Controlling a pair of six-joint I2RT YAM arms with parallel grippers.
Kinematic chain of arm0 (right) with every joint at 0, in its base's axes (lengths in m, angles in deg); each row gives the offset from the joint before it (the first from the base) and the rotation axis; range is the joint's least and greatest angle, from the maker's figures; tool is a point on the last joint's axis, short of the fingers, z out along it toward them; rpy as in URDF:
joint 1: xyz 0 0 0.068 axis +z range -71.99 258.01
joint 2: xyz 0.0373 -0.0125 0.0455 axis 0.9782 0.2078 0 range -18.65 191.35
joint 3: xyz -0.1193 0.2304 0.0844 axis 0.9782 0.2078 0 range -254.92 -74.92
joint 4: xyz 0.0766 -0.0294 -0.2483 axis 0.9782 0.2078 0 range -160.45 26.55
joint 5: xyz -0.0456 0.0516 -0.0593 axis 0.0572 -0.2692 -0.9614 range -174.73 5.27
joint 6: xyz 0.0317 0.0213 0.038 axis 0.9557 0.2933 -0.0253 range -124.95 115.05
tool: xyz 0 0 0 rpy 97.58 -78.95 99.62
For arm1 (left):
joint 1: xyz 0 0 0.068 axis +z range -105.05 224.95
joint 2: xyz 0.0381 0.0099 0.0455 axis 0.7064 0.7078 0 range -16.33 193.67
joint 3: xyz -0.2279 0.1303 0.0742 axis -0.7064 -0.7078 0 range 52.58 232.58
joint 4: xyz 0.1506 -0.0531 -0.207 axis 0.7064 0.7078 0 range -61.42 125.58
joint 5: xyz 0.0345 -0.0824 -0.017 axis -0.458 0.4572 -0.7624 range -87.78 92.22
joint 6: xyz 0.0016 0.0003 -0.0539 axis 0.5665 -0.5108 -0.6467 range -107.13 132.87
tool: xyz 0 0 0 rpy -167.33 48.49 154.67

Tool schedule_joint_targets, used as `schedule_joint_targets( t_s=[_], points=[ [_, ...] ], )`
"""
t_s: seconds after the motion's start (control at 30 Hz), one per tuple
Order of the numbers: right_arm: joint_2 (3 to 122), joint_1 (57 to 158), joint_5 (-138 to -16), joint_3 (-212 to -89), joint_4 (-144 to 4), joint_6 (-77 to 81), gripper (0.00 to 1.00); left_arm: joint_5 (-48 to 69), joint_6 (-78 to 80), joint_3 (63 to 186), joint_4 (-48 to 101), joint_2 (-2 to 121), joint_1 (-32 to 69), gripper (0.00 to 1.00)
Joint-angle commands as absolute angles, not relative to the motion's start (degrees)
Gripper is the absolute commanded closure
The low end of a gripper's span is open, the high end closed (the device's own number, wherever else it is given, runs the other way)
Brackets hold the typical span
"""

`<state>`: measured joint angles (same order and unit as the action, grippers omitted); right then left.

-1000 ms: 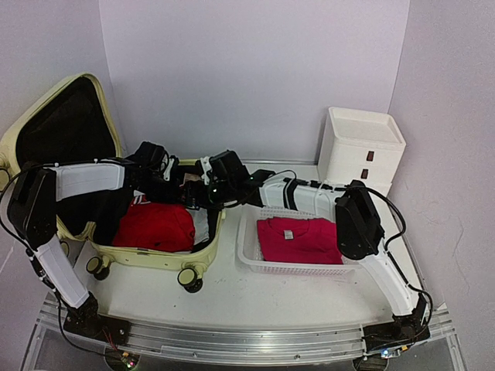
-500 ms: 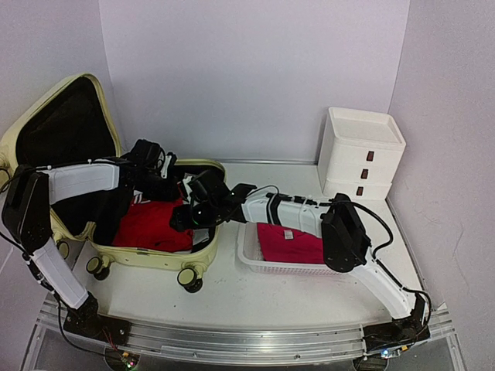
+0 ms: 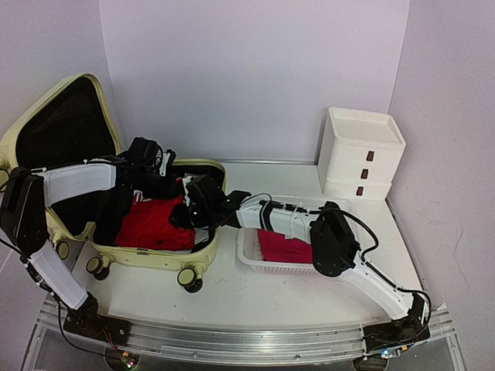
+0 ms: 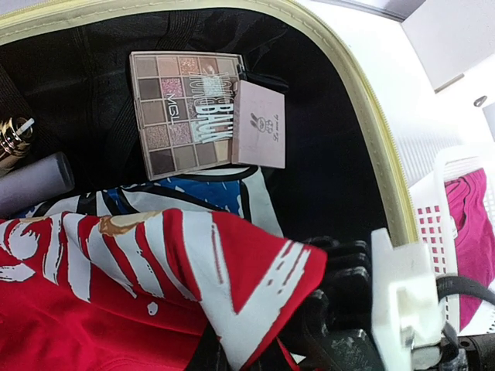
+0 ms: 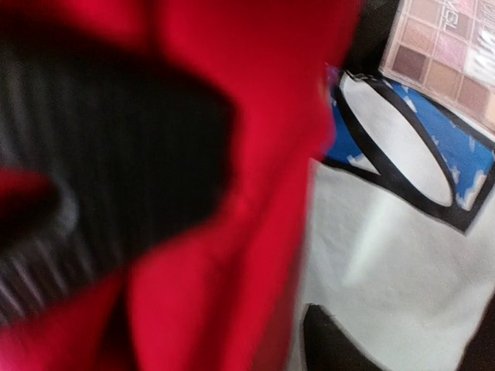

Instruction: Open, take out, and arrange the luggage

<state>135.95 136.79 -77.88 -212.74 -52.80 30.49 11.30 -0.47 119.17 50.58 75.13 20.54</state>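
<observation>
Luggage (image 3: 147,255) is stiff-shelled, its red shirt (image 4: 85,317) soft, best pinched at a fold; left gripper (image 3: 166,171) seems clenched on it, for right gripper (image 3: 182,215) I cannot tell.

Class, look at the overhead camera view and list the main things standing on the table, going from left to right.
Open yellow-green luggage → white mesh basket → white three-drawer box.
</observation>
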Motion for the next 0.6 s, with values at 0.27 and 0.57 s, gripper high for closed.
schedule_joint_targets(
  t_s=[0.27, 0.57],
  points=[
    [135.47, 136.66, -80.80, -218.27, -59.12, 40.73, 1.00, 11.16, -1.92, 123.21, 54.02, 73.08, 20.60, 0.79],
    [129.21, 136.69, -80.14, -215.45, -58.05, 49.79, 1.00, 10.93, -1.89, 128.40, 62.80, 63.14, 20.68, 0.26]
  ],
)
